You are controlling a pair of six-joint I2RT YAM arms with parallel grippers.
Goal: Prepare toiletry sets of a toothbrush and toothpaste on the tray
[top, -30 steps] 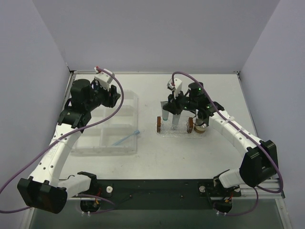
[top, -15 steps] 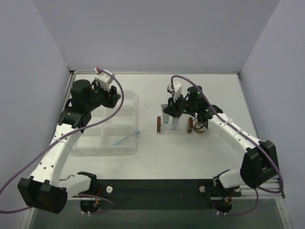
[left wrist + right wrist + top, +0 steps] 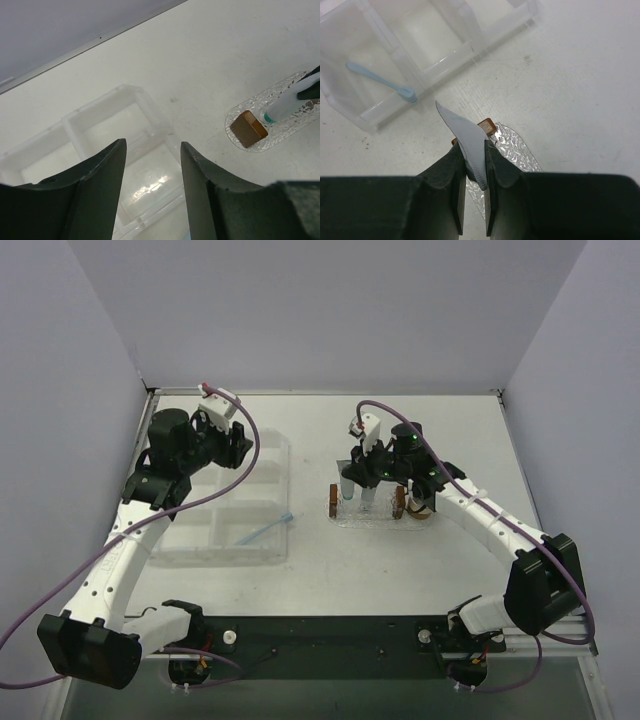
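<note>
My right gripper [image 3: 357, 478] [image 3: 472, 150] is shut on a pale grey-white toothpaste tube [image 3: 465, 135] near its crimped end. The tube [image 3: 348, 483] hangs over the clear bumpy oval tray [image 3: 380, 517] [image 3: 517, 145]. In the left wrist view its teal cap end [image 3: 272, 116] is at the tray [image 3: 280, 134], beside a brown end block. A second pale shape stands next to it in the top view; I cannot tell what it is. The light-blue toothbrush [image 3: 265, 532] [image 3: 380, 80] lies in the clear compartment box. My left gripper [image 3: 225, 435] [image 3: 152, 145] is open and empty above that box.
The clear rectangular compartment box [image 3: 200, 540] [image 3: 100, 125] [image 3: 435, 40] sits at the left. Brown blocks [image 3: 333, 502] [image 3: 248, 129] stand at both tray ends. A round beige jar [image 3: 421, 506] sits just right of the tray, under my right arm.
My right gripper has shifted slightly left and lower over the tray, still holding the tube. The left arm has barely moved.
</note>
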